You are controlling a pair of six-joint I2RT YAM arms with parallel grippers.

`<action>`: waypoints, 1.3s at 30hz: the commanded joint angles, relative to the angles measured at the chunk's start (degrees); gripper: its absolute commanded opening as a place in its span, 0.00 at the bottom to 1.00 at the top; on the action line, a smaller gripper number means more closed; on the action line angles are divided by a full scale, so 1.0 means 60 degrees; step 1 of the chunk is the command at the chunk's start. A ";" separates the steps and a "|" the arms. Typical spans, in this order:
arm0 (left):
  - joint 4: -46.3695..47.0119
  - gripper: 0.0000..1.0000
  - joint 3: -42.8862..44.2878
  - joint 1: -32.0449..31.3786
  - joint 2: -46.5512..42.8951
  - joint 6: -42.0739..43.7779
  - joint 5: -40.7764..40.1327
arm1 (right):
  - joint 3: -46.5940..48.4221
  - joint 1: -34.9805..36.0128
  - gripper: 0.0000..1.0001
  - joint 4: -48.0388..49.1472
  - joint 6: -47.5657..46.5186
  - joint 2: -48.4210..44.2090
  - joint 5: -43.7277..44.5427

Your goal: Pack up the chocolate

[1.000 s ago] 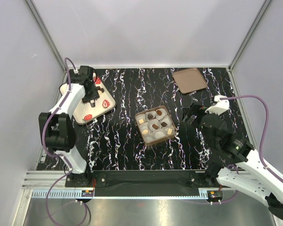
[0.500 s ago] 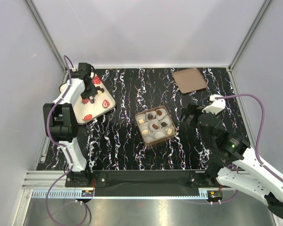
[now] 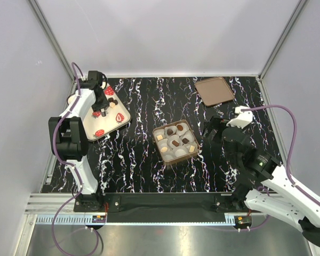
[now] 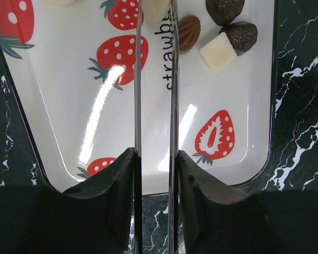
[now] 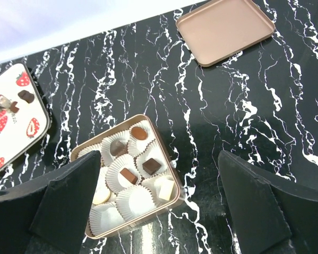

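Several chocolates [image 4: 218, 51] sit loose on the strawberry tray [image 4: 58, 106] at far left, so the left fingers [image 4: 119, 185] close in on a cream chocolate [image 4: 155, 8] there for the central box [image 3: 191, 152], the right fingers [image 5: 69, 201] spread beside it

Your arms [image 3: 74, 109] are white shells on black joints, each trailing a purple cable [image 3: 266, 107]. Right claw [image 5: 159, 153]: chunky black. Left claw [image 4: 155, 16]: thin metal fingers [image 4: 137, 79].

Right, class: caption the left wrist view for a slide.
Left tool closing in on a cream-white chocolate on the white strawberry-print tray.
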 commanded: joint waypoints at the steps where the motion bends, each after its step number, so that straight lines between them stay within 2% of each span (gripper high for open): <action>1: 0.0134 0.35 0.0227 0.0049 -0.0272 0.0024 0.0079 | 0.0057 -0.0069 1.00 0.0182 -0.0031 -0.0231 0.0271; 6: -0.0203 0.29 0.0257 0.0034 -0.0798 0.0200 0.0225 | 0.0218 -0.0069 1.00 -0.0096 0.0145 -0.0392 0.0213; 10: -0.0408 0.27 0.0169 -0.0024 -0.1632 0.0404 0.0576 | 0.0364 -0.0083 1.00 -0.0257 0.0248 -0.0538 0.0183; 16: -0.0600 0.27 -0.0313 -0.0989 -0.3037 0.0814 0.1029 | 0.0584 -0.0069 1.00 -0.0594 0.0453 -0.0655 0.0169; 19: -0.0453 0.27 -0.0870 -0.2247 -0.3756 0.1107 0.1514 | 0.0614 -0.0069 1.00 -0.0740 0.0468 -0.0685 0.0256; 20: -0.0468 0.27 -0.1045 -0.3077 -0.3889 0.1108 0.1398 | 0.0628 -0.0069 1.00 -0.0799 0.0482 -0.0714 0.0286; 22: -0.0424 0.27 -0.1222 -0.3931 -0.4240 0.1137 0.1484 | 0.0702 -0.0069 1.00 -0.1032 0.0497 -0.0685 0.0432; 23: -0.0395 0.27 -0.1324 -0.4805 -0.4358 0.1108 0.1514 | 0.0803 -0.0069 1.00 -0.1107 0.0497 -0.0685 0.0490; 25: -0.0220 0.27 -0.1661 -0.5645 -0.4650 0.1079 0.1674 | 0.0877 -0.0069 1.00 -0.1253 0.0497 -0.0700 0.0578; 26: -0.0161 0.27 -0.1880 -0.6389 -0.4710 0.1151 0.1936 | 0.0907 -0.0069 1.00 -0.1297 0.0497 -0.0772 0.0593; 29: 0.0044 0.27 -0.2319 -0.7621 -0.4872 0.1108 0.1851 | 0.0892 -0.0069 1.00 -0.1473 0.0541 -0.0875 0.0740; 31: 0.0352 0.27 -0.2598 -0.8267 -0.5018 0.1137 0.1720 | 0.0878 -0.0069 1.00 -0.1590 0.0614 -0.0919 0.0813; 39: 0.1172 0.27 -0.3726 -0.9384 -0.5325 0.1240 0.1953 | 0.0878 -0.0083 1.00 -0.1825 0.0775 -0.0949 0.0842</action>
